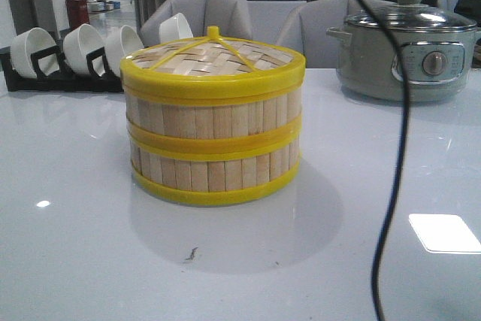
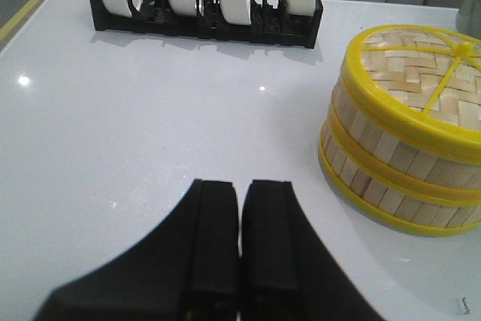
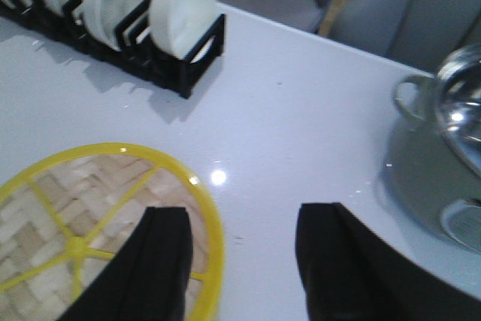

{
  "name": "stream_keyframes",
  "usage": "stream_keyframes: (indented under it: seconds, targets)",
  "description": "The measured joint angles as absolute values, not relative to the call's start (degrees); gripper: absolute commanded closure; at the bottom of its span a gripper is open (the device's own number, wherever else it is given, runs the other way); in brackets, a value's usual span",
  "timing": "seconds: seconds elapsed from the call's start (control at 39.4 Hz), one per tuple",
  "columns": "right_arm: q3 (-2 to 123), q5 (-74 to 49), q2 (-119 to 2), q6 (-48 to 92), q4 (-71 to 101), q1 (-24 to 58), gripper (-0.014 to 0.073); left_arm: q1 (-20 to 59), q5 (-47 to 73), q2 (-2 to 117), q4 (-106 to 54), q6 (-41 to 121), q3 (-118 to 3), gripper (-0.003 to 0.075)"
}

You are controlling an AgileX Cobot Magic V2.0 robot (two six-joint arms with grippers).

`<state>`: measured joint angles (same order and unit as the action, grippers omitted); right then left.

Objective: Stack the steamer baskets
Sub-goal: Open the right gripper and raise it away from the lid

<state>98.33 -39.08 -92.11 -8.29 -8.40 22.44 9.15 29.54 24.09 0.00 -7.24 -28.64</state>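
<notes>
Two steamer baskets stand stacked in the middle of the table, the upper basket [image 1: 214, 118] on the lower basket [image 1: 214, 172]. The woven yellow-rimmed lid [image 1: 214, 62] sits on top. No gripper shows in the front view. My left gripper [image 2: 242, 186] is shut and empty, well above the bare table, apart from the stack [image 2: 376, 140]. My right gripper [image 3: 242, 216] is open and empty above the lid's edge [image 3: 68, 193]. One finger is over the lid, the other over the table beside it. The baskets' insides are hidden.
A black rack [image 1: 68, 82] with several white bowls stands at the back left. A grey electric pot [image 1: 409, 50] with a glass lid stands at the back right. A black cable [image 1: 394, 186] hangs down at the right. Grey chairs stand behind the table.
</notes>
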Motion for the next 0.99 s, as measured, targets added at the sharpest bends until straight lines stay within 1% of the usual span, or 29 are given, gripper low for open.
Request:
stream_keyframes:
  seconds: [0.3, 0.48, 0.63, 0.99]
  targets:
    - [69.05, -27.39, -68.18, -8.29, -9.04, 4.91, 0.0168, 9.15, 29.54, 24.09, 0.0, -7.24, -28.64, 0.0633]
    - [54.47, -23.1, -54.79, -8.29, -9.37, -3.01, 0.0168, 9.15, 29.54, 24.09, 0.0, -7.24, -28.64, 0.0633]
    - [43.39, -19.25, -43.72, -8.29, -9.49, -4.46, 0.0168, 9.15, 29.54, 24.09, 0.0, -7.24, -28.64, 0.0633]
    - [26.21, -17.94, -24.29, -8.29, -9.49, -4.46, 0.0168, 9.15, 29.54, 24.09, 0.0, -7.24, -28.64, 0.0633]
